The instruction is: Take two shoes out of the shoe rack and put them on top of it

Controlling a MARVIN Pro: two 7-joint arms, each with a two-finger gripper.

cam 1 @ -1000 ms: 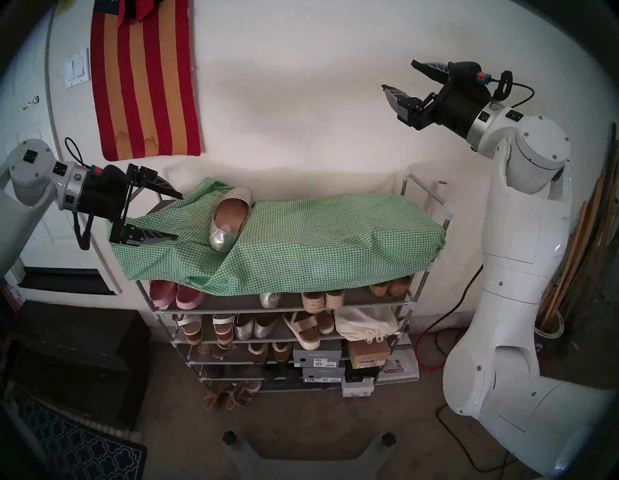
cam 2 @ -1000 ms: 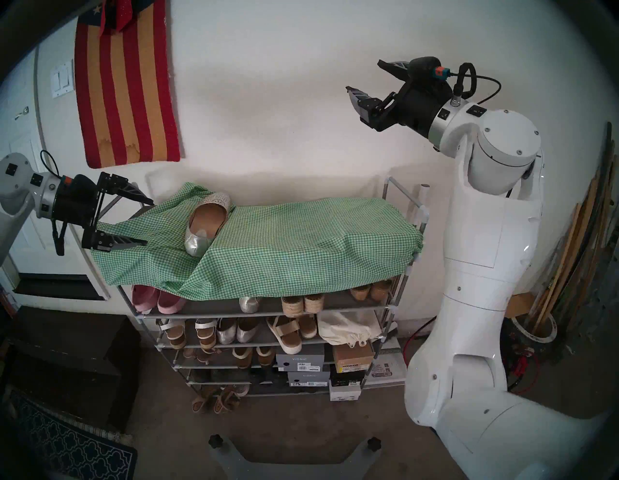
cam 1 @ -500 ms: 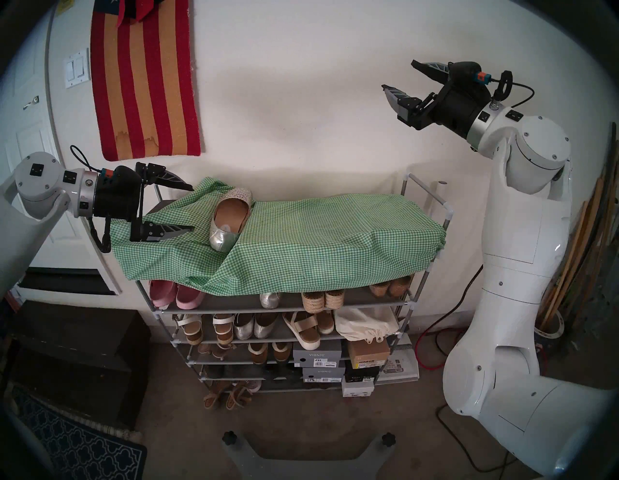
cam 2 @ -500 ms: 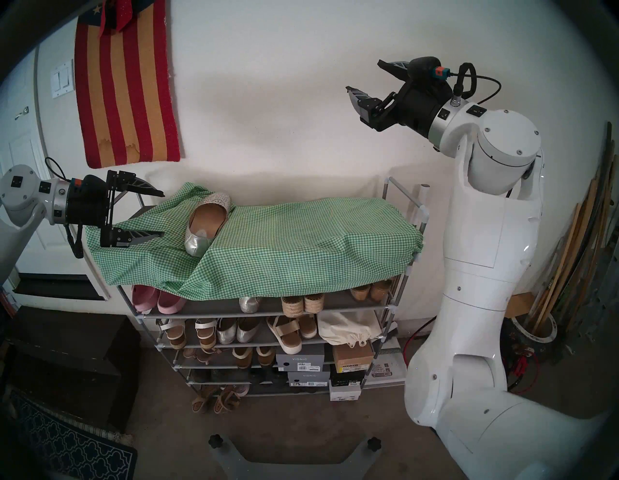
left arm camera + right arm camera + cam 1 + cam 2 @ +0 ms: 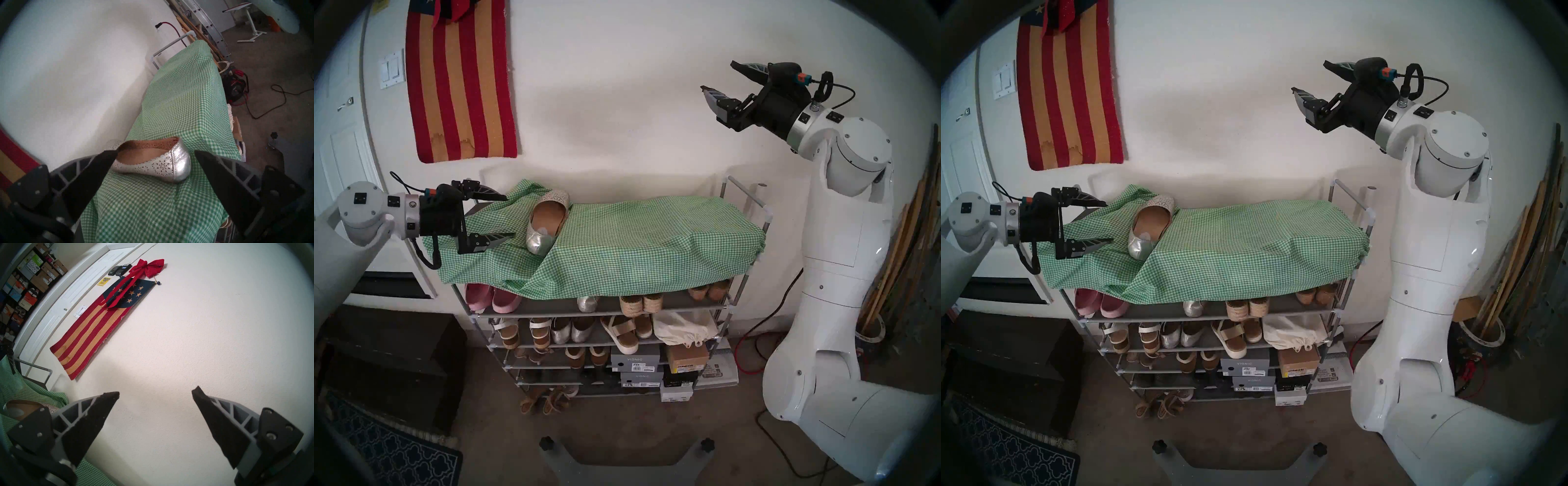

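One perforated silver flat with a tan insole lies on the green checked cloth covering the top of the shoe rack, heel toward me. It also shows in the left wrist view. A silver toe shows on the shelf under the cloth; I cannot tell whether it is perforated. My left gripper is open and empty just left of the top shoe, its fingers level with the toe and the heel. My right gripper is open and empty, high above the rack's right end, facing the wall.
Pink slip-ons sit at the left of the first shelf, plain silver flats on the second. Shoe boxes fill the lower right. A striped flag hangs on the wall. A dark chest stands left of the rack.
My left gripper has moved right toward the shoe on top and dropped slightly, still open. The right arm and the shoe have not moved.
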